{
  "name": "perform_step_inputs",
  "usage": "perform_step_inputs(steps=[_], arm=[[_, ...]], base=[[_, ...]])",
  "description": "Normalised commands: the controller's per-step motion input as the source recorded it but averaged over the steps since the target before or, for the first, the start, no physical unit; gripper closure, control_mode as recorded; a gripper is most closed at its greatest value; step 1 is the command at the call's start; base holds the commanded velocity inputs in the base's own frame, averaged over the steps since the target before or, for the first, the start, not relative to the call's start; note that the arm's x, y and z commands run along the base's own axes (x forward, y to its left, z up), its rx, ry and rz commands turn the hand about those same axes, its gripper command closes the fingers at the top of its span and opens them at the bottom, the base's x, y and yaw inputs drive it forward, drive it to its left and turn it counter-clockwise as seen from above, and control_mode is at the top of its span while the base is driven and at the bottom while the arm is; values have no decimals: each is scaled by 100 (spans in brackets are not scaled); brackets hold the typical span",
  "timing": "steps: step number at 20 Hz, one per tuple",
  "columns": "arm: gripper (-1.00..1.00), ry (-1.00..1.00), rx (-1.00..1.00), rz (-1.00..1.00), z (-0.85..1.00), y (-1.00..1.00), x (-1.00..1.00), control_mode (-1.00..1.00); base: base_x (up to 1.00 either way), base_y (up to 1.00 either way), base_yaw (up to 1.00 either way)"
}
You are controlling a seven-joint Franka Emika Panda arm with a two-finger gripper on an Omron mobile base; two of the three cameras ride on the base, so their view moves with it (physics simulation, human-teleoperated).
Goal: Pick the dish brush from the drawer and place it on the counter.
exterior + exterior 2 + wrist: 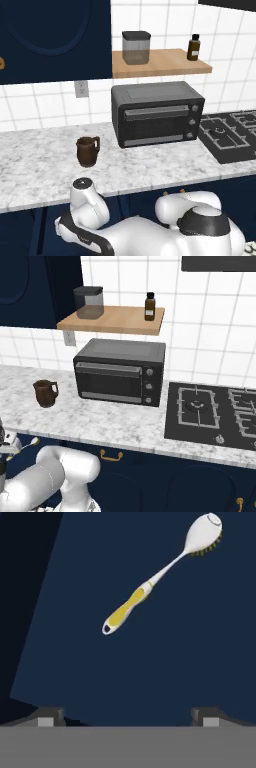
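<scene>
Dish brush (159,576) beyond tool (127,716) (untouched, diagonal)

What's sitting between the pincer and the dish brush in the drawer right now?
Nothing visible. In the hand view the dish brush lies alone on the drawer floor, and the open pincer has bare blue floor between its tips and the handle.

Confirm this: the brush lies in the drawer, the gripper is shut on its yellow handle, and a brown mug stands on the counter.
Wrong on the grip. In the hand view the gripper is open, apart from the brush, which lies free in the drawer. The mug does stand on the counter.
</scene>
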Motion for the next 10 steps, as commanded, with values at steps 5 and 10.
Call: perform_step_inputs(steps=[5,10], arm=[[-100,14,-10,0,-64,34,-8,-100],[-100,12,-7,0,-60,18,-48,-100]], base=[[0,0,0],[0,0,0]])
